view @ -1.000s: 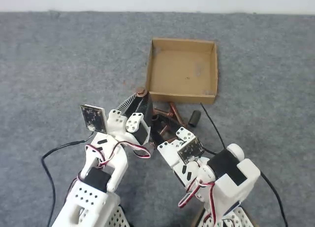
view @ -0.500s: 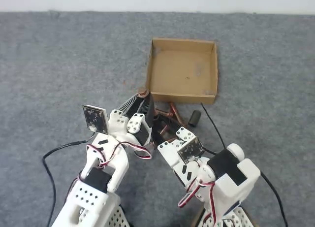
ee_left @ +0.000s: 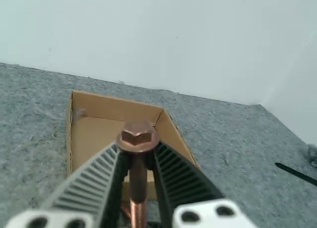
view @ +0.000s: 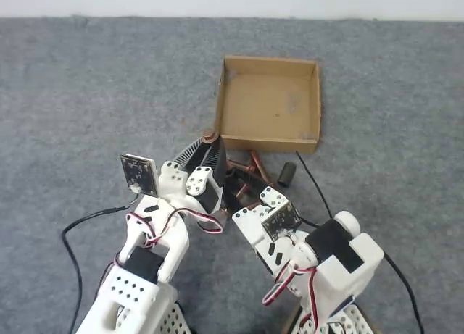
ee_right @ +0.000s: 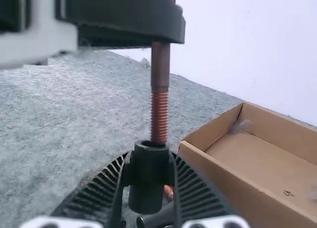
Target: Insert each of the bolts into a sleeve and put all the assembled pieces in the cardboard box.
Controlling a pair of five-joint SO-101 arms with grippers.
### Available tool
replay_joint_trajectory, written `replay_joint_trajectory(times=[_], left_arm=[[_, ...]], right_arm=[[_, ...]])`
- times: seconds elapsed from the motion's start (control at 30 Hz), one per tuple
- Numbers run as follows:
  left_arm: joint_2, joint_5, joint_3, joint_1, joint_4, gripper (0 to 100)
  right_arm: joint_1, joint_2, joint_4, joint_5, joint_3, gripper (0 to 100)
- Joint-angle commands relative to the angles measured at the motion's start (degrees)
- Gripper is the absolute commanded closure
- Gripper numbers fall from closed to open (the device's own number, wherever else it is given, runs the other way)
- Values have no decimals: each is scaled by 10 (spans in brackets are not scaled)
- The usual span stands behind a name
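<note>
My left gripper (ee_left: 137, 161) is shut on a copper bolt (ee_left: 136, 139), hex head up and shank hanging down between the ribbed fingers. Beneath it my right gripper (ee_right: 148, 181) is shut on a black sleeve (ee_right: 148, 171), held upright. The bolt's threaded tip (ee_right: 159, 124) stands just behind the sleeve's rim. From above, the bolt head (view: 209, 137) sits just in front of the cardboard box (view: 233, 142), whose floor is bare. More copper bolts (view: 254, 164) and another black sleeve (view: 288, 174) lie on the carpet by the box's near wall.
Grey carpet covers the table, with open floor to the left and right of the arms. A black cable (view: 312, 185) runs from the box's near corner toward the right arm. A pale wall rises behind the box.
The left gripper with the bolt shifted slightly, then settled back; the bolt stays by the sleeve. Otherwise nothing has visibly changed.
</note>
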Motion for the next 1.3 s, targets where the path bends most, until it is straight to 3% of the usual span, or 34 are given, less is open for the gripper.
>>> replay_joint_trajectory(times=[0.0, 0.3, 0.53, 1.13, 1.27], left_arm=[[5, -6, -23, 0, -11, 989], [5, -6, -23, 0, -10, 989], [5, -6, -64, 1, 69, 989], [11, -6, -43, 1, 69, 989], [11, -6, -37, 1, 69, 989]], right_arm=[[9, -31, -1, -1, -13, 992], [9, -31, -1, -1, -13, 992], [8, -31, -1, -1, -11, 992], [7, -36, -7, 0, 1, 992], [5, -36, -7, 37, 4, 992]])
